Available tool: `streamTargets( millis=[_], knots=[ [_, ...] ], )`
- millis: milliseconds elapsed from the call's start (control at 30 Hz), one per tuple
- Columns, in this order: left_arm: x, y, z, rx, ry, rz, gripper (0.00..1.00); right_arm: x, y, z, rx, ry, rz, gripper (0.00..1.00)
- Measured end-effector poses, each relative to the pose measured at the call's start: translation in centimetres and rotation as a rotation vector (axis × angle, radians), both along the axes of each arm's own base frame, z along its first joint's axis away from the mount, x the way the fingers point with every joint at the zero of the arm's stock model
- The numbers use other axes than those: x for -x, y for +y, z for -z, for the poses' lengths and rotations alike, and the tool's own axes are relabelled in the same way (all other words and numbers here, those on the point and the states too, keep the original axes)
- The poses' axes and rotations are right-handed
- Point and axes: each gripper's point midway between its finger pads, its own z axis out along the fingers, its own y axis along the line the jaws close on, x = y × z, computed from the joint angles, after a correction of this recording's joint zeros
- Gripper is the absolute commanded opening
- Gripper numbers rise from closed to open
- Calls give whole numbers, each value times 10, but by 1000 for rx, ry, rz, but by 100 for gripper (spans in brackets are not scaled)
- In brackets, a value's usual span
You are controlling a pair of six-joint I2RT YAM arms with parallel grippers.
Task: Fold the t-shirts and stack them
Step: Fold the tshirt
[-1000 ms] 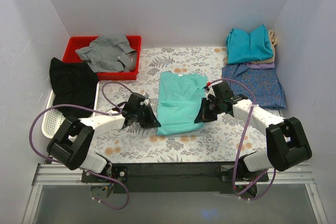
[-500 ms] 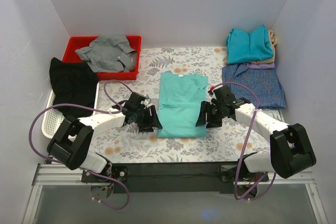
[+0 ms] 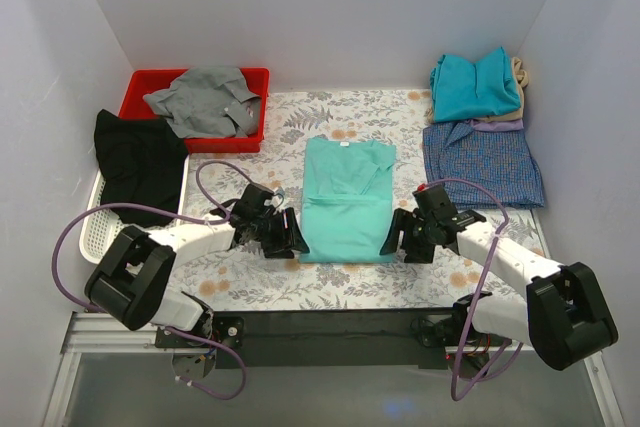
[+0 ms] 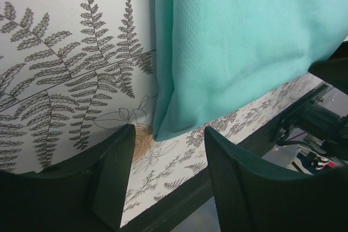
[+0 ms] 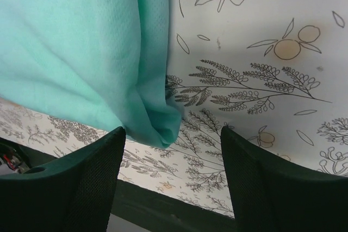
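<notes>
A mint-green t-shirt (image 3: 345, 197) lies flat on the flower-printed table, sides folded in, collar toward the back. My left gripper (image 3: 287, 239) is open just off its near left corner (image 4: 163, 129), with nothing between the fingers (image 4: 111, 167). My right gripper (image 3: 398, 242) is open just off the near right corner (image 5: 163, 126), also holding nothing. In the back right corner a teal-blue t-shirt (image 3: 475, 85) tops a pile, with beige (image 3: 519, 72) and lavender (image 3: 497, 124) cloth peeking out. A blue check t-shirt (image 3: 483, 162) lies in front of the pile.
A red bin (image 3: 140, 87) with a grey shirt (image 3: 205, 99) stands at the back left. A white basket (image 3: 95, 227) draped with a black garment (image 3: 140, 162) sits along the left wall. White walls close in three sides.
Both grippers have opened, let go of the mint-green t-shirt and drawn back toward the near edge. The shirt's lower half now lies straight and flat.
</notes>
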Motion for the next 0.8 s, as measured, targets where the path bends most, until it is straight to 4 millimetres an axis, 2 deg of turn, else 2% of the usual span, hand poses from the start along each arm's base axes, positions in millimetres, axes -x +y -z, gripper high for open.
streamTargets(
  millis=[267,367,400,433,500,533,567,600,667,800],
  knots=[
    [7,-8,3,82,16,-8,42,-6,13,-2,-88,-36,28,70],
    [9,-8,4,97,22,-12,34,-6,18,-1,-115,-31,26,65],
    [10,-8,5,99,24,-13,25,-6,19,-1,-125,-29,25,63],
    [11,-8,6,100,28,-16,16,-6,21,-1,-133,-27,23,57],
    [13,-6,10,93,34,-21,8,-5,23,1,-142,-27,18,50],
    [15,-5,12,89,41,-22,0,-4,23,2,-145,-26,18,45],
    [15,-5,14,88,48,-25,0,-3,23,4,-147,-21,18,37],
    [15,-5,14,88,48,-24,0,-2,23,5,-146,-19,16,22],
    [14,-6,15,92,47,-24,0,-2,24,7,-151,-10,19,4],
    [11,-10,14,99,47,-18,0,-1,26,7,-160,-8,14,1]
  ],
)
